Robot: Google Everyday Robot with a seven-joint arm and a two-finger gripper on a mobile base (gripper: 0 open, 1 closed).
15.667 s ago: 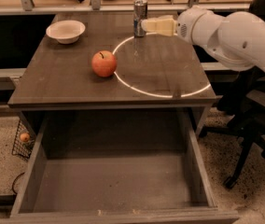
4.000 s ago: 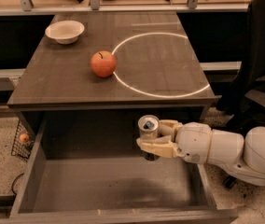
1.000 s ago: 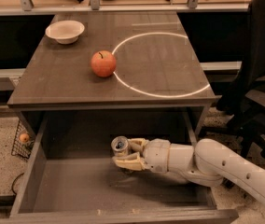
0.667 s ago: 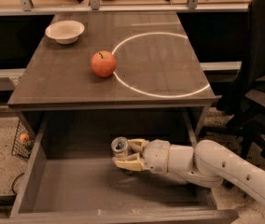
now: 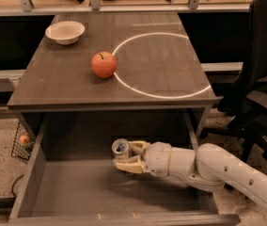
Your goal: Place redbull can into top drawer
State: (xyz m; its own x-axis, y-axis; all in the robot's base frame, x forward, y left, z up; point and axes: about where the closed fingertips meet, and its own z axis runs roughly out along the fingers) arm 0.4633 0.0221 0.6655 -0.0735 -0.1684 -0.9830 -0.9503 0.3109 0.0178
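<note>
The redbull can [image 5: 120,149] is upright inside the open top drawer [image 5: 77,192], showing mainly its shiny silver top. My gripper [image 5: 129,157] reaches in from the right, its pale fingers [image 5: 129,165] closed around the can's body, holding it low over the drawer's flat bottom near the middle. Whether the can's base touches the bottom is hidden by the fingers. My white arm [image 5: 218,173] stretches across the drawer's right side.
On the table top [image 5: 171,65] lie a red apple [image 5: 104,64], a white bowl [image 5: 65,32] at the back left, and a white painted circle. A black office chair [image 5: 260,79] stands at the right. A wire basket [image 5: 23,140] sits on the floor at the left.
Over the last second the gripper and can have hardly moved. Four seconds ago the can was held farther right and higher; earlier still it was on the table top.
</note>
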